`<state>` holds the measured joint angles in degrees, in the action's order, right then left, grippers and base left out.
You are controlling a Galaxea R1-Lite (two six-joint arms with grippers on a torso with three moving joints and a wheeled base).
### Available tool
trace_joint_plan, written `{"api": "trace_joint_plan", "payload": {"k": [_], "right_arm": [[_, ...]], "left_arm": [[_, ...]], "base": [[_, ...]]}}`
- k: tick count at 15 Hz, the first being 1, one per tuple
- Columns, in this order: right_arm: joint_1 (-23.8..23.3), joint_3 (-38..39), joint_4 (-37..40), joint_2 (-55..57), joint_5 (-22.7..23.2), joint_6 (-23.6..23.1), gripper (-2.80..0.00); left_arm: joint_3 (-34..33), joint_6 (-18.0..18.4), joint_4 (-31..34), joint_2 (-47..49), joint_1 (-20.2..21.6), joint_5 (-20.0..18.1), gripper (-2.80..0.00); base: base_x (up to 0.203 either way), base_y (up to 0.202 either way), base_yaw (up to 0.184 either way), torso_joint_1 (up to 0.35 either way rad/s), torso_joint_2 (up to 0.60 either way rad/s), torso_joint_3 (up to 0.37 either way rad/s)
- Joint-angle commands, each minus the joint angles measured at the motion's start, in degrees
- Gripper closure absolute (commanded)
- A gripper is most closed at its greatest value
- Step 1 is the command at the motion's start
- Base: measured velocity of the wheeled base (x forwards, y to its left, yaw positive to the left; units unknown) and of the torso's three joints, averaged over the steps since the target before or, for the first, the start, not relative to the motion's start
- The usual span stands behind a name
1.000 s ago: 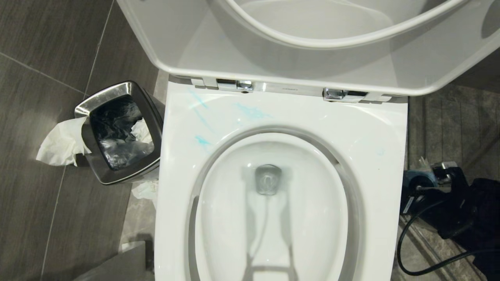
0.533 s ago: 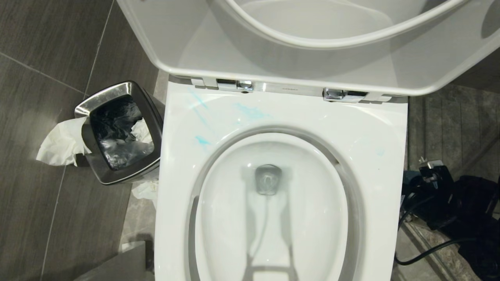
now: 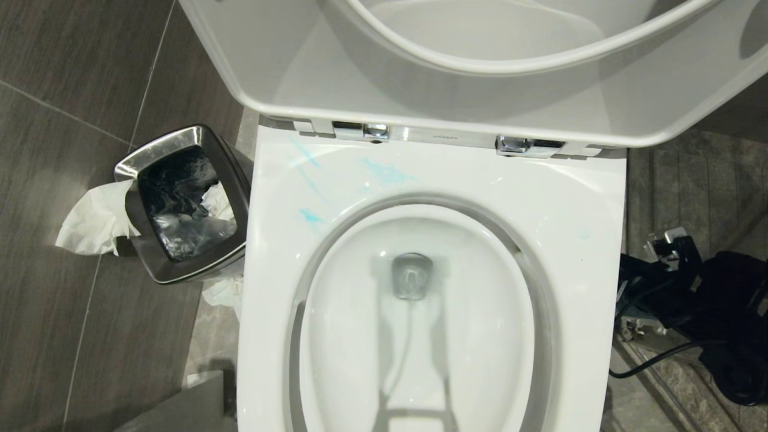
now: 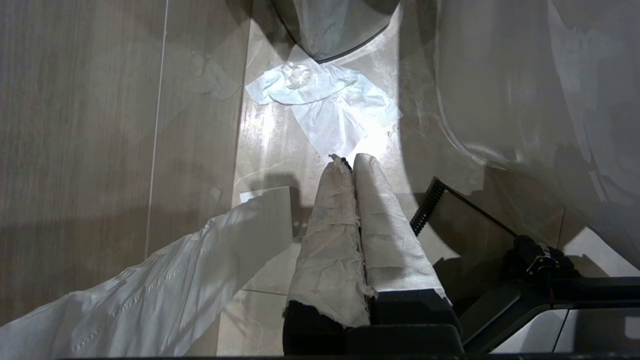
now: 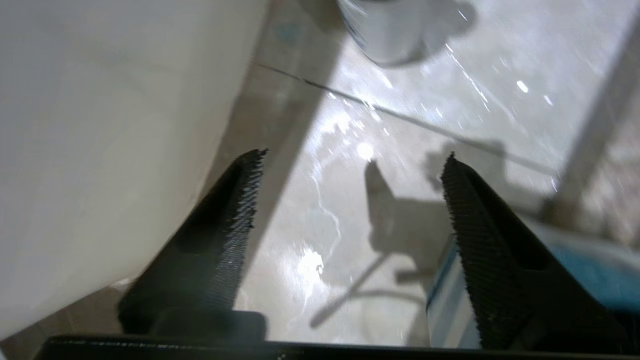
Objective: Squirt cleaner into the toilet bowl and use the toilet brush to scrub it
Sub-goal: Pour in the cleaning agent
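Two serrated black wedge fingers (image 5: 235,220)

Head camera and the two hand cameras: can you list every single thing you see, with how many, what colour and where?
toilet bowl: one, white, centre, seat and lid raised.
cleaner: several smears, pale blue, on the rim's back left.
hinges: two, chrome, behind the rim.
waste bin: one, steel with black liner, on the floor left of the toilet.
tissue: white, hanging over the bin's left edge; another piece lying on the floor.
floor: dark grey tiles.
left gripper: one, paper-wrapped, shut, low beside the toilet.
right gripper: one, black, open, empty, right of the toilet above the floor.
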<state>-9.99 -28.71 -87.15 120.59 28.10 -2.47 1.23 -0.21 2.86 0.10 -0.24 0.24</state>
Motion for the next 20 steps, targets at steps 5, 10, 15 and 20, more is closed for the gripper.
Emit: {"api": "trace_joint_plan", "payload": {"k": [5, 10, 15, 20], "right_arm": [[-2.53, -12.16, -0.51, 5.61, 9.35, -3.23, -2.8], [-2.58, -20.71, -0.51, 12.95, 10.8, -4.89, -2.8], [-2.31, -27.14, -0.51, 17.06, 10.74, -4.38, -2.8], [-2.31, -31.85, -0.51, 18.34, 10.69, -2.59, -2.8]], "left_arm": [[0.0, -0.05, 0.04, -0.01, -0.02, 0.02, 0.0], [0.0, -0.05, 0.04, -0.01, -0.02, 0.02, 0.0], [0.0, -0.05, 0.04, -0.01, -0.02, 0.02, 0.0], [0.0, -0.05, 0.04, -0.01, -0.02, 0.02, 0.0]], "base": [[0.0, 0.0, 0.0, 0.0, 0.0, 0.0], [0.0, 0.0, 0.0, 0.0, 0.0, 0.0], [0.0, 0.0, 0.0, 0.0, 0.0, 0.0], [0.0, 0.0, 0.0, 0.0, 0.0, 0.0]]}}
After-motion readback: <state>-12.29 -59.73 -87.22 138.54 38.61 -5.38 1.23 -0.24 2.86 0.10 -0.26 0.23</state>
